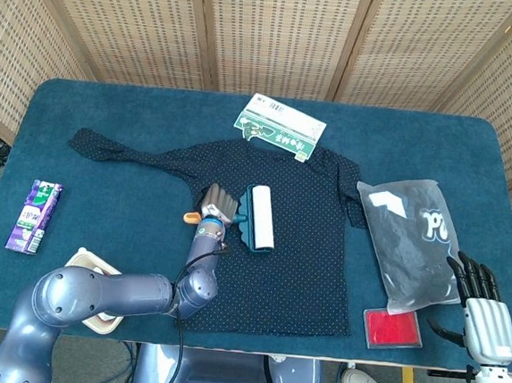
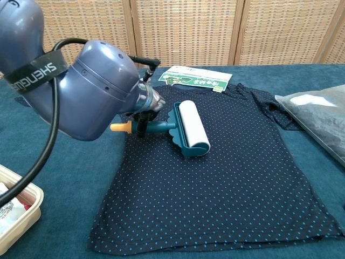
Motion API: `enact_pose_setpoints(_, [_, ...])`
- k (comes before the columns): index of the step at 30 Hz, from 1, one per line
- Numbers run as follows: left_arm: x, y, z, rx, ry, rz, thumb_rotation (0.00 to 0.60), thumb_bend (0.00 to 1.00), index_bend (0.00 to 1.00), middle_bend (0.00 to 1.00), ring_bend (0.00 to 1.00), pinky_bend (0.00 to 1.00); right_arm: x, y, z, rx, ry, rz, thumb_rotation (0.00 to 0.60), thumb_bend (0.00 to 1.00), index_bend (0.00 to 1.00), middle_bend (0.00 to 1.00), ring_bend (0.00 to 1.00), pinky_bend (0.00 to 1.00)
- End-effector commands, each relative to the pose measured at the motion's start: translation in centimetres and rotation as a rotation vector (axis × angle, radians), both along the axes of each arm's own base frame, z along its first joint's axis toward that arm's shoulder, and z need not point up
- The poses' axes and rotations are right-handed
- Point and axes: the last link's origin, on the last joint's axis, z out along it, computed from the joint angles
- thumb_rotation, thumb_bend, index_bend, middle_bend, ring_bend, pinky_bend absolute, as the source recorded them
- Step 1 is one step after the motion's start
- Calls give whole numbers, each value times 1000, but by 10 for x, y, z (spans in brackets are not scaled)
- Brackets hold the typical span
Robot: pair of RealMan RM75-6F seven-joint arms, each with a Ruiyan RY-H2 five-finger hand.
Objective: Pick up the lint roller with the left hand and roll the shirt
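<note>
The left hand [image 1: 216, 207] grips the teal handle of the lint roller [image 1: 258, 217], whose white roll lies on the chest of the dark dotted shirt [image 1: 276, 274], just right of the hand; the orange handle tip pokes out at the hand's left. The shirt lies flat in the middle of the blue surface [image 1: 138, 109], with open cloth to the right of the roll and toward the hem. A green-and-white packet [image 1: 280, 126] sits at the collar. A grey bag [image 1: 409, 241] touches the right sleeve, a red pad [image 1: 393, 328] near the front edge. The right hand [image 1: 479, 305] hovers spread at the front right corner, holding nothing. A purple packet [image 1: 35, 215] and a tray [image 2: 16, 213] lie far left
</note>
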Motion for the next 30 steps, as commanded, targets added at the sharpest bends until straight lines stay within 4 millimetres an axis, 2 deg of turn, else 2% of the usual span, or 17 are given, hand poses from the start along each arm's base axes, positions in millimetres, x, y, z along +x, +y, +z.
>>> enact_pose_setpoints(1, [-12,3,11,18,13,9,600,726,889,900,704,653,1,1,-1,3,3,6,600,113,0,0,0,0])
enact_pose_setpoints(5, [-30,3,28,31,26,12,600,725,889,900,704,653,4,2,-3,8,8,15,600,112,0,0,0,0])
enact_pose_setpoints(9, [-59,-1,51,38,38,17,600,723,890,900,704,652,8,4,-6,16,15,30,600,112,0,0,0,0])
enact_pose_setpoints(20, [-109,-6,88,76,14,35,600,689,891,891,703,629,17,9,-11,31,23,60,600,113,0,0,0,0])
enact_pose_setpoints(23, [-117,-7,101,97,-1,5,600,636,882,853,681,593,19,10,-12,32,25,67,600,113,0,0,0,0])
enact_pose_setpoints(26, [-121,-7,110,114,-22,-30,600,499,748,719,595,495,20,11,-11,28,28,72,600,113,0,0,0,0])
enact_pose_setpoints(28, [-126,-9,117,131,-37,-62,600,432,551,518,437,401,22,12,-10,24,30,80,600,113,0,0,0,0])
enact_pose_setpoints(30, [-129,-10,118,135,-40,-73,600,384,414,365,275,323,22,13,-10,25,30,82,600,112,0,0,0,0])
